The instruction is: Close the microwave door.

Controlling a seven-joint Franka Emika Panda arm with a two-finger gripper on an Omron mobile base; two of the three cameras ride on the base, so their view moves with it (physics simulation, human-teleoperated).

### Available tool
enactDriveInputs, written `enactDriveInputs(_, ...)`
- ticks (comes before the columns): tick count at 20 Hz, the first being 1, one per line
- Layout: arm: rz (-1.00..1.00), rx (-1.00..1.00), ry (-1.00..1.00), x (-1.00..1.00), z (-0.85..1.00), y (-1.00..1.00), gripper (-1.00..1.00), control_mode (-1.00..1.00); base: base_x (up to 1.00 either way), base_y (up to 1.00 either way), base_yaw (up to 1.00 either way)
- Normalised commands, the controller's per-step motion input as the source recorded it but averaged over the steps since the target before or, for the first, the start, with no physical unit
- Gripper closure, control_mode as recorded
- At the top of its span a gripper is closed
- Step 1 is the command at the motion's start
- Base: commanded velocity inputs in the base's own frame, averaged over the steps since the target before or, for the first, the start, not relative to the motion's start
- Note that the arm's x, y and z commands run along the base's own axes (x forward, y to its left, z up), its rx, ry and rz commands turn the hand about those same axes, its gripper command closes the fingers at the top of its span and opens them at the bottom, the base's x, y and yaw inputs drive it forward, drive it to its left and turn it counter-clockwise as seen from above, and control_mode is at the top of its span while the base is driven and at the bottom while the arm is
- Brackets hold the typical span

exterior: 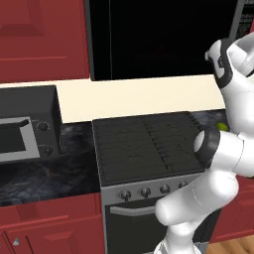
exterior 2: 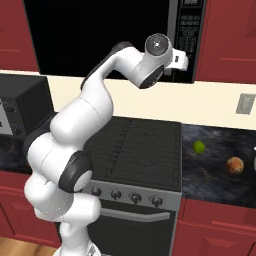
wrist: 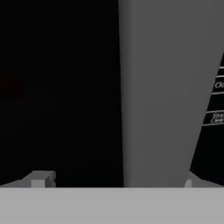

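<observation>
The microwave (exterior 2: pixel 100 35) hangs above the stove, a large black box with a strip of white-marked buttons (exterior 2: pixel 189 25) on its right side. Its glossy black door (wrist: pixel 57 87) is right in front of the hand. The door's long grey bar handle (wrist: pixel 162 87) runs top to bottom just beyond my gripper (wrist: pixel 114 180). The gripper is open, its two fingertips (wrist: pixel 41 179) spread wide with the handle's lower end between them and nothing held. Button labels (wrist: pixel 216 100) show at the right edge. In the right base view the hand (exterior 2: pixel 170 55) is up against the microwave's lower right front.
A black stove (exterior: pixel 144 144) with front knobs sits directly below. A small dark-grey two-knob oven (exterior: pixel 27 129) stands on the counter to the left. A green lime (exterior 2: pixel 199 146) and a brown round item (exterior 2: pixel 235 165) lie on the right counter. Red cabinets (exterior: pixel 39 34) flank the microwave.
</observation>
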Motion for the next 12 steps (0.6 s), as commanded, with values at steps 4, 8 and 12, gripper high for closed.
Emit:
enactDriveInputs(4,0.00,0.00,-0.02,0.46,-0.12,0.00,-1.00,-1.00,0.00,0.00,0.00)
enactDriveInputs(8,0.00,0.00,-0.09,0.42,-0.26,0.00,-1.00,-1.00,0.00,0.00,0.00)
enactDriveInputs(12,0.00,0.00,-0.11,0.22,-0.26,0.00,-1.00,-1.00,0.00,0.00,0.00)
